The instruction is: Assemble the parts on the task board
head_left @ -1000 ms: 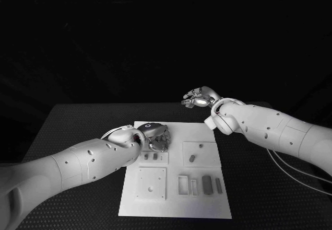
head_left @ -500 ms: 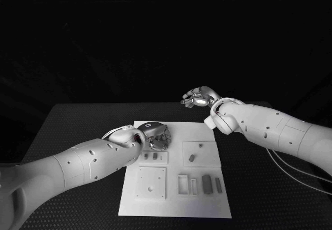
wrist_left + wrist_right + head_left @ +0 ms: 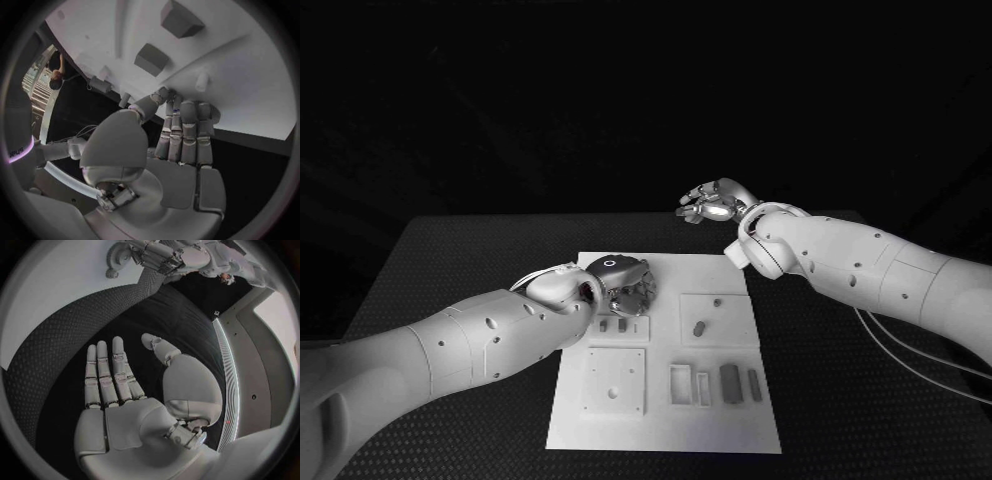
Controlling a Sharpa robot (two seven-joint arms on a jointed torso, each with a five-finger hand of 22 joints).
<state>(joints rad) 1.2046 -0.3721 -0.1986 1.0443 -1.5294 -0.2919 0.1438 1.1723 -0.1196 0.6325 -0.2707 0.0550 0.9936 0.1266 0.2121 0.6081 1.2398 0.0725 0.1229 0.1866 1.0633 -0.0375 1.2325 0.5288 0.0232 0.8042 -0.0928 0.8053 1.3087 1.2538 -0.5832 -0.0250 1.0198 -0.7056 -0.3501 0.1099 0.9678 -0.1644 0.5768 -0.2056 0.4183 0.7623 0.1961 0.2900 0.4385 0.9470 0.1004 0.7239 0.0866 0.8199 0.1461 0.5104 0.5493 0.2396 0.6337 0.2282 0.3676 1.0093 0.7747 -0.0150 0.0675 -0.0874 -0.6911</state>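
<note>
While you log this lot, note the task board [image 3: 733, 420]: white plate, mid-table, on the black table [image 3: 444, 270].

1. Left hand [image 3: 620, 281] – low over the board's far-left part. Left wrist view: left hand [image 3: 178, 150] has fingers [image 3: 187, 131] curled and pressed together side by side, tips at or just above the white surface; thumb bent in beside them. Contact w/ board: can't tell. Nothing seen pinched or held.

2. Right hand [image 3: 714, 203] – raised beyond the board's far-right corner, well apart from the parts. Right wrist view: right hand [image 3: 131, 405] open-palmed, fingers [image 3: 103, 375] extended and close together, thumb set off to the side; holds nothing.

3. Parts, head view:
- two small dark parts [image 3: 616, 325] just beside the left hand, on its near side, lying on the board.
- oval part [image 3: 695, 327] on the raised square plate [image 3: 718, 320], right half of board; a smaller dot-like piece [image 3: 718, 301] farther back on that same plate.
- pale square plate [image 3: 615, 382] w/ small holes, near-left of board.
- row at near-right: pale frame [image 3: 681, 386], dark block [image 3: 730, 379], slim dark bar [image 3: 754, 385], standing side by side, apart from each other.

4. Left wrist view also gives you two dark blocks [image 3: 164, 41] on the board beyond the fingertips, plus a small pale peg [image 3: 201, 82] nearer the tips.
</note>
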